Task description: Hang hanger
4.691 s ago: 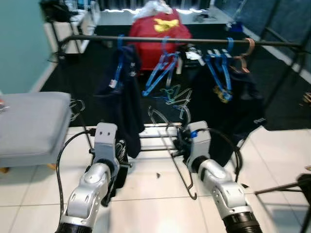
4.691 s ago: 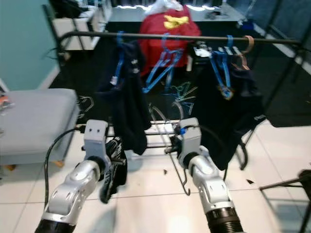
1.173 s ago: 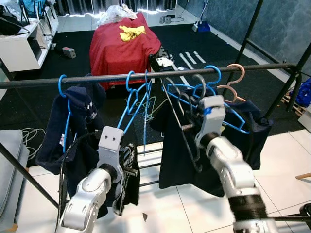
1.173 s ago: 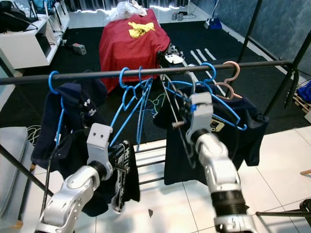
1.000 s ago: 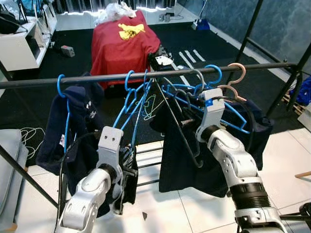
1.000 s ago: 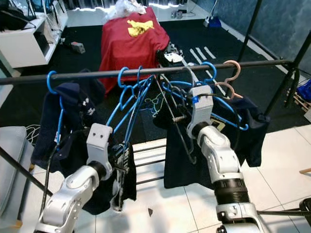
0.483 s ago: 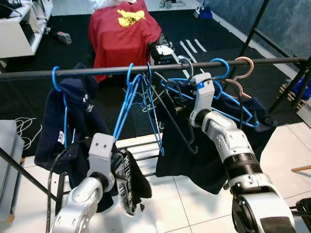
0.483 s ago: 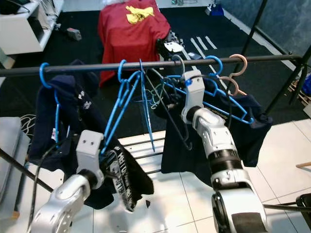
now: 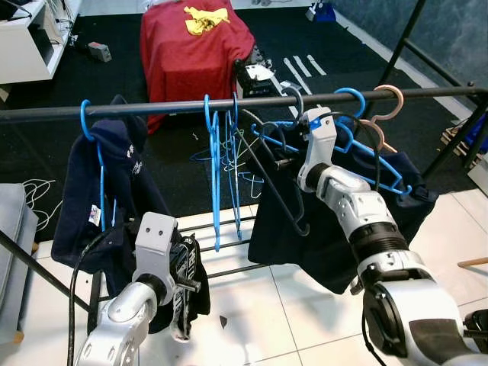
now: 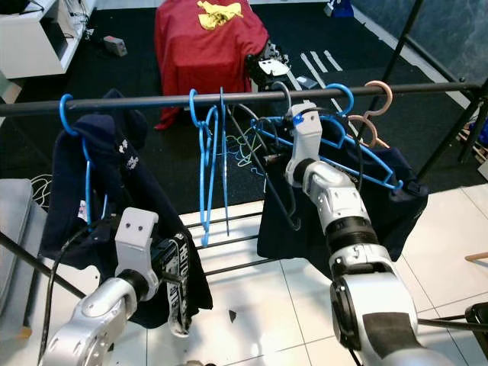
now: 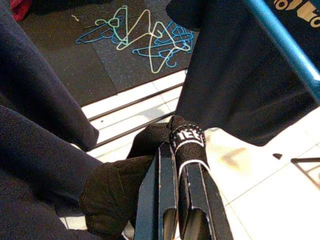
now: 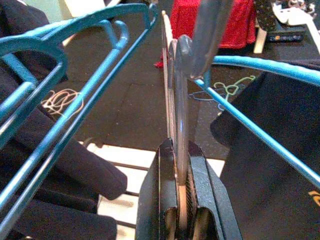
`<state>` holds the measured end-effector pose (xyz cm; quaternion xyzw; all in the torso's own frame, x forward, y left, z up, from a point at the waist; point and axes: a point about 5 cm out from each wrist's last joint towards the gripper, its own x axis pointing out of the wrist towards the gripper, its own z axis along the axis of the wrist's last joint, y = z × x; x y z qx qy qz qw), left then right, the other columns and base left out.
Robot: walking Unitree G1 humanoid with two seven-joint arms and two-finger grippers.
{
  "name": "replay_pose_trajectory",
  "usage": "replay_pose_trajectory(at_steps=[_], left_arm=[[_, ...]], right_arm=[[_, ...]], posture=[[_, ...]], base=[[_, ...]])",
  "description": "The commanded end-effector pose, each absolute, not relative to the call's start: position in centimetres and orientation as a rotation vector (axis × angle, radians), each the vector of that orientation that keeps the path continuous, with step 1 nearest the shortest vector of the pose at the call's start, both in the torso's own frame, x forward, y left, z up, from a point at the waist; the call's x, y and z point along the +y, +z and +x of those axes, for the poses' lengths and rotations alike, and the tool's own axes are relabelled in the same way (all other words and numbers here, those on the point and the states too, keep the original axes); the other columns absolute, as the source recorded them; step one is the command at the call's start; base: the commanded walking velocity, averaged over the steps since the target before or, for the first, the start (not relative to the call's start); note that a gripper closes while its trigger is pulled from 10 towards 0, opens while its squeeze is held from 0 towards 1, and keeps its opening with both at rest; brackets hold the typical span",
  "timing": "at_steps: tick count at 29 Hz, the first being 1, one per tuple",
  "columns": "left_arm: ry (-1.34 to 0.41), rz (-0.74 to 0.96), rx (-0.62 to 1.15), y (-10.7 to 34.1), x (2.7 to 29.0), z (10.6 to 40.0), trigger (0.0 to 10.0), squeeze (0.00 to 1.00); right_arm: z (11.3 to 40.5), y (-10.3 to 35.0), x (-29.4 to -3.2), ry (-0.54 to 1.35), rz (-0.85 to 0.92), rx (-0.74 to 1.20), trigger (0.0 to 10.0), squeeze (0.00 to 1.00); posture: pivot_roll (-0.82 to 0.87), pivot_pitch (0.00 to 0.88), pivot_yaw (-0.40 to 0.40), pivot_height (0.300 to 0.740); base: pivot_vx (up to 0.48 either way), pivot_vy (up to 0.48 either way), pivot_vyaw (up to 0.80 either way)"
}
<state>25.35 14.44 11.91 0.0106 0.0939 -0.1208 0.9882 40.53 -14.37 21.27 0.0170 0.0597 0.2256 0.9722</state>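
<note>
Right wrist view: right pincer (image 12: pixel 179 210) clamps thin metal hanger (image 12: pixel 176 120).

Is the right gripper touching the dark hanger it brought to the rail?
Touching. The right wrist view shows the right gripper with its jaws closed on the dark hanger, no gap on either side.

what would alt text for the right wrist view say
The right gripper has its jaws shut on a thin grey hanger, seen edge-on. Blue hangers fan out on both sides, with dark garments and a red cloth behind.
</note>
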Motion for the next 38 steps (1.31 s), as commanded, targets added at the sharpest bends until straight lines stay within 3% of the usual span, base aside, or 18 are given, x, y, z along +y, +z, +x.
replay_pose_trajectory(at_steps=[1, 19, 20, 21, 22, 24, 26, 38], left_arm=[[-0.235, 0.038, 0.207, 11.7, 14.8, 24.9, 10.0, 0.00], [-0.232, 0.039, 0.217, 11.5, 14.9, 25.3, 10.0, 0.00], [-0.229, 0.037, 0.216, 11.5, 14.8, 25.3, 10.0, 0.00], [-0.229, 0.037, 0.216, 11.5, 14.8, 25.3, 10.0, 0.00], [-0.227, 0.035, 0.214, 11.5, 14.8, 25.4, 10.0, 0.00], [-0.224, 0.033, 0.212, 11.5, 14.8, 25.4, 10.0, 0.00], [-0.218, 0.031, 0.207, 11.5, 14.8, 25.6, 10.0, 0.00], [-0.208, 0.033, 0.191, 11.8, 15.0, 26.0, 10.0, 0.00]], right_arm=[[40.5, 20.7, -14.5, 0.456, 0.034, 0.144, 10.0, 0.00], [41.1, 20.7, -14.9, 0.458, 0.027, 0.168, 10.0, 0.03], [41.1, 20.6, -15.0, 0.457, 0.023, 0.171, 10.0, 0.38], [41.1, 20.6, -15.0, 0.457, 0.023, 0.171, 10.0, 0.38], [41.1, 20.6, -15.1, 0.453, 0.017, 0.174, 10.0, 1.00], [41.2, 20.6, -15.2, 0.445, 0.002, 0.173, 10.0, 1.00], [41.3, 20.9, -15.4, 0.425, -0.016, 0.154, 10.0, 0.00], [41.6, 23.5, -15.5, 0.404, -0.057, 0.015, 10.0, 0.00]], posture=[[0.06, 0.179, -0.051, 0.740], [0.04, 0.172, -0.051, 0.740], [0.04, 0.165, -0.054, 0.740], [0.04, 0.165, -0.054, 0.740], [0.04, 0.154, -0.057, 0.740], [0.04, 0.148, -0.059, 0.740], [0.04, 0.137, -0.057, 0.740], [0.04, 0.113, -0.056, 0.740]], base=[[0.000, 0.000, 0.00], [0.000, 0.000, 0.00], [0.000, 0.000, 0.00], [0.000, 0.000, 0.00], [0.000, 0.000, 0.00], [0.000, 0.000, 0.00], [0.000, 0.000, 0.00], [0.000, 0.000, 0.00]])
